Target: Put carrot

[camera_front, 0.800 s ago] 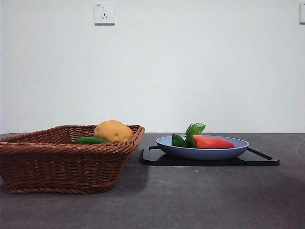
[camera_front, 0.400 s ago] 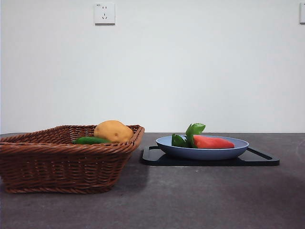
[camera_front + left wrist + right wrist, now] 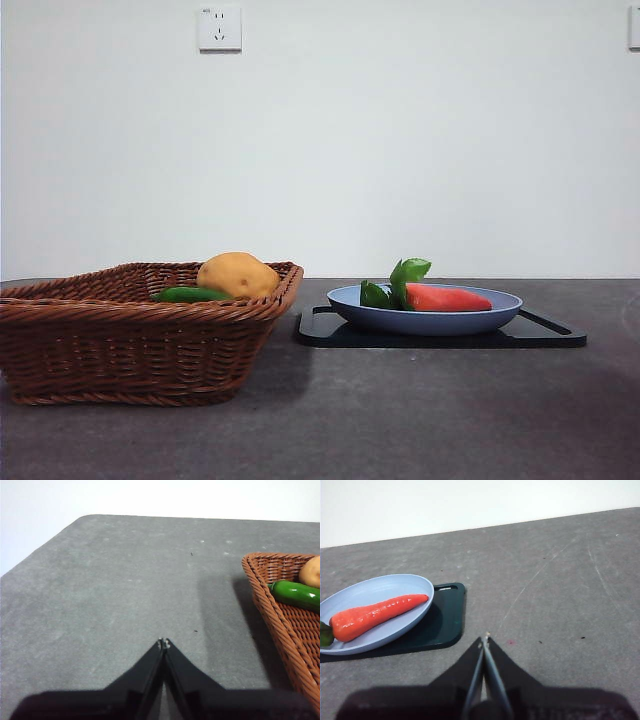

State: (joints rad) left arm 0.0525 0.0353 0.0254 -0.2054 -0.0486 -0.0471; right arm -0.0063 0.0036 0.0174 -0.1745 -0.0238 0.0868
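The orange-red carrot (image 3: 447,297) with green leaves lies in the blue plate (image 3: 425,319), which rests on a black tray (image 3: 545,335) right of centre. In the right wrist view the carrot (image 3: 375,614) stretches across the plate (image 3: 415,582). My right gripper (image 3: 484,641) is shut and empty, hovering over bare table a short way from the tray (image 3: 447,622). My left gripper (image 3: 163,643) is shut and empty too, over the table beside the wicker basket (image 3: 280,615). Neither gripper appears in the front view.
The brown wicker basket (image 3: 130,340) at the left holds a tan-yellow potato (image 3: 238,274) and a long green vegetable (image 3: 190,294). The same green vegetable (image 3: 295,593) and potato (image 3: 312,571) show in the left wrist view. A wall socket (image 3: 219,28) is on the white wall.
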